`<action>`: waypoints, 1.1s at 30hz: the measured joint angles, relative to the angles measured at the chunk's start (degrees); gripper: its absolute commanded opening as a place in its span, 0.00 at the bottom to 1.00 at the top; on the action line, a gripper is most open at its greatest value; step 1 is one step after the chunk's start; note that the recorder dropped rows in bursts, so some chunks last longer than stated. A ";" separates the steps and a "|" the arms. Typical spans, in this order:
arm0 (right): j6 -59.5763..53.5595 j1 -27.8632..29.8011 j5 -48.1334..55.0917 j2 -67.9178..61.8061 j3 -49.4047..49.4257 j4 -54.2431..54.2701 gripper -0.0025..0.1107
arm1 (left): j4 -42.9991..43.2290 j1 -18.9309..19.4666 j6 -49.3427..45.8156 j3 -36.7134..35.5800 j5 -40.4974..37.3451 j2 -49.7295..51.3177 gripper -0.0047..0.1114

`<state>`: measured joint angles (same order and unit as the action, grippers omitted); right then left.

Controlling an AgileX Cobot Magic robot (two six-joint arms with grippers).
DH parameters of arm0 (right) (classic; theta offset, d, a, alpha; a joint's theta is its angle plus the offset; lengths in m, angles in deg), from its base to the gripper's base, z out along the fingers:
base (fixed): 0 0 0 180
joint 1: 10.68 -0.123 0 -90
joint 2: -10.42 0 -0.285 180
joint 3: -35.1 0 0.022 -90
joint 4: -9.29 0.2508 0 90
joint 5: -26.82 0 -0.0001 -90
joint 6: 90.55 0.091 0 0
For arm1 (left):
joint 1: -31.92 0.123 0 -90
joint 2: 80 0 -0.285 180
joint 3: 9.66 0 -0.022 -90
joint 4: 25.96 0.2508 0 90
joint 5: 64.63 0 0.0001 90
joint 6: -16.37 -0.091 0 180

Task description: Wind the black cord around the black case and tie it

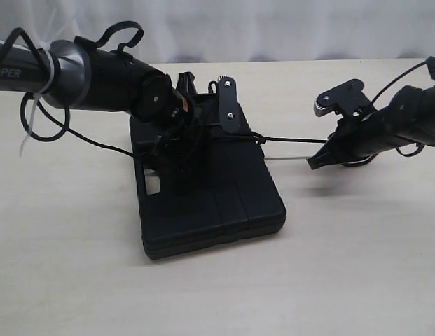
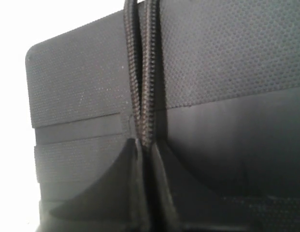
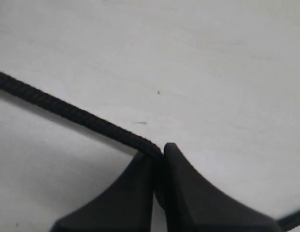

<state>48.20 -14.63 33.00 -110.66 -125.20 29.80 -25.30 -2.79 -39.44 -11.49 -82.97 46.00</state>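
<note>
The left hand [image 1: 172, 142] sits down on the black case [image 1: 231, 199], its fingers clamped on two strands of the black cord [image 1: 291, 139]. The case lies flat on the desk [image 1: 357, 273]. The cord stretches straight rightward to the right hand [image 1: 316, 162], which pinches it tight.

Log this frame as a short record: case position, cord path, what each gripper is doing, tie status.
case: black case lying flat on the table
cord: black cord runs taut from the case to the right gripper
left gripper: left gripper shut on two cord strands, over the case
right gripper: right gripper shut on the cord, above the table beside the case
tie: small knot or hitch visible at the case's right edge; the area under the left gripper is hidden
</note>
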 measured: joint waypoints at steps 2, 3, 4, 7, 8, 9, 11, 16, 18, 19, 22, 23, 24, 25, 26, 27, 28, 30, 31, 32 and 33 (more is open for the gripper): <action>0.72 0.91 0.12 0.00 0.09 0.00 0.06 | -0.67 -0.11 -0.39 0.00 0.00 0.00 0.04; 0.96 1.11 0.26 0.00 0.09 0.00 0.06 | -0.67 -0.11 -0.54 0.00 0.00 0.00 0.04; 1.02 1.34 0.38 0.00 0.09 0.00 0.06 | -0.67 -0.19 -0.71 0.00 0.05 0.00 0.04; 1.25 1.47 0.63 0.00 0.09 0.00 0.06 | -0.67 -0.22 -1.15 0.09 -0.42 0.11 0.04; 1.35 1.47 0.63 0.00 0.09 0.00 0.06 | -0.67 -0.22 -1.23 0.09 -0.83 0.11 0.04; 1.35 1.47 0.63 0.00 0.09 0.00 0.06 | -0.67 -0.22 -1.23 0.09 -1.01 0.11 0.04; 1.46 1.47 0.63 0.00 0.09 0.00 0.06 | -0.67 -0.22 -1.08 0.11 -1.10 0.11 0.04; 3.36 1.47 0.63 2.53 0.09 0.00 0.06 | -0.67 0.00 -0.14 0.11 -1.24 0.11 0.04; 4.35 1.47 0.76 5.00 0.13 0.00 0.06 | -0.67 0.08 -0.01 0.11 -1.38 0.00 0.04; 4.72 1.47 0.93 6.01 0.23 0.00 0.06 | -0.67 0.08 -0.01 0.11 -1.57 -0.09 0.04; 6.10 1.47 1.26 9.05 1.39 0.00 0.06 | -0.67 0.37 0.09 0.11 -3.54 -0.97 0.04; 6.54 1.47 1.26 9.94 1.69 0.00 0.06 | -0.67 0.58 0.21 0.11 -4.64 -1.21 0.04; 6.97 1.47 1.36 10.36 1.82 0.00 0.06 | -0.67 0.71 0.33 0.11 -5.44 -1.47 0.04; 7.20 1.35 1.51 10.68 1.94 0.00 0.06 | -0.67 0.82 0.53 0.11 -6.21 -1.84 0.04; 7.45 1.08 1.51 10.94 2.02 0.00 0.06 | -0.67 1.12 0.68 0.11 -7.19 -2.09 0.04; 7.59 0.81 1.51 11.19 2.02 0.00 0.06 | -0.98 1.43 0.79 0.11 -8.03 -2.36 0.04; 7.69 0.24 1.33 11.31 2.02 0.00 0.06 | -1.12 2.09 0.95 0.11 -9.25 -2.50 0.04; 7.69 -1.75 0.46 11.39 2.02 0.00 0.06 | -1.44 3.76 1.61 0.11 -10.53 -2.50 0.04; 7.69 -2.52 0.04 11.53 2.02 0.00 0.06 | -1.44 4.41 1.84 0.11 -10.94 -2.50 0.04; 7.69 -3.20 -0.40 11.58 2.02 0.00 0.06 | -1.62 4.80 2.01 0.11 -11.24 -2.50 0.04; 7.69 -3.60 -0.80 11.82 2.02 0.00 0.06 | -1.69 5.30 2.24 0.11 -11.57 -2.63 0.04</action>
<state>55.88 -18.23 32.20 -98.84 -123.18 29.80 -26.99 2.51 -37.21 -11.38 -94.54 43.37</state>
